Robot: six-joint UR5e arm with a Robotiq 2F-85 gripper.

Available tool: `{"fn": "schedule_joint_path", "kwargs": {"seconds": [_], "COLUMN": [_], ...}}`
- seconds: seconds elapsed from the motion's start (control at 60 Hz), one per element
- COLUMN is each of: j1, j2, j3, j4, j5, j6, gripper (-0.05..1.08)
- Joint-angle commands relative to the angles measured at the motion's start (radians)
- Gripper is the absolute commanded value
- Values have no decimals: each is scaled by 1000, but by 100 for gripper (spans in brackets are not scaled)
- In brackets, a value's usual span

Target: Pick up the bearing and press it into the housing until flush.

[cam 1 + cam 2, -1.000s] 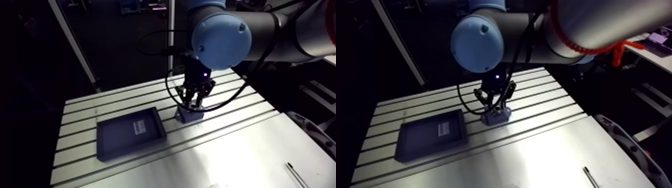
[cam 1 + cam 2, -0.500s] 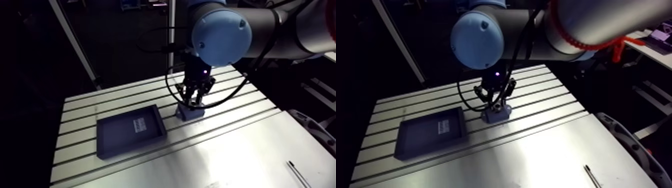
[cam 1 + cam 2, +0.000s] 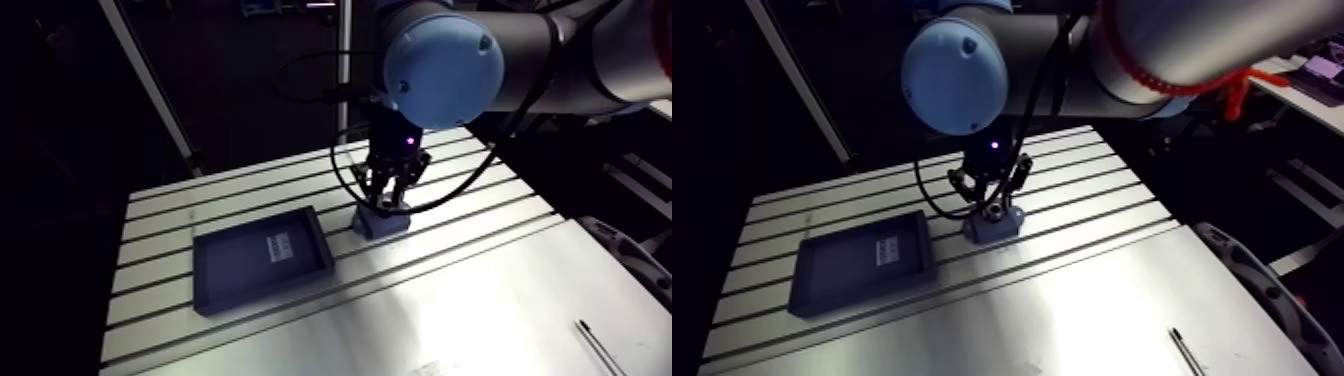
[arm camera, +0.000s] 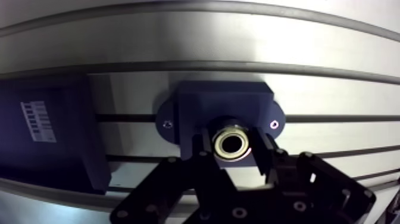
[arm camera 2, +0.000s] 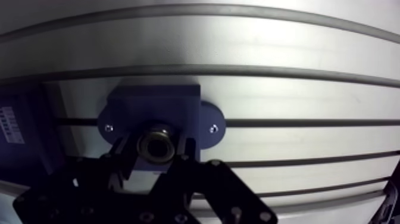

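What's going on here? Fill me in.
The robot's gripper is shut on a small metal bearing and holds it right over the blue housing, which sits on the slotted table. Whether the bearing is pressed in flush cannot be told from these views. A dark tray lies beside the housing, apart from the gripper.

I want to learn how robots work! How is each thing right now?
Dark blue block housing: sitting flat on the table.
Small shiny metal ring bearing: gripped, over the housing.
Black two-finger gripper: shut on the bearing.
Dark shallow tray: lying beside the housing.
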Motion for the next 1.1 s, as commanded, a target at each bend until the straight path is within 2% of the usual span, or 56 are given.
{"fn": "schedule_joint_path", "kwargs": {"seconds": [0.017,1.1], "j1": [2,16], "j2": [1,12], "j3": [0,-13], "j4": [0,0], "j5": [0,-2], "j6": [-1,-1], "gripper": [62,62]}}
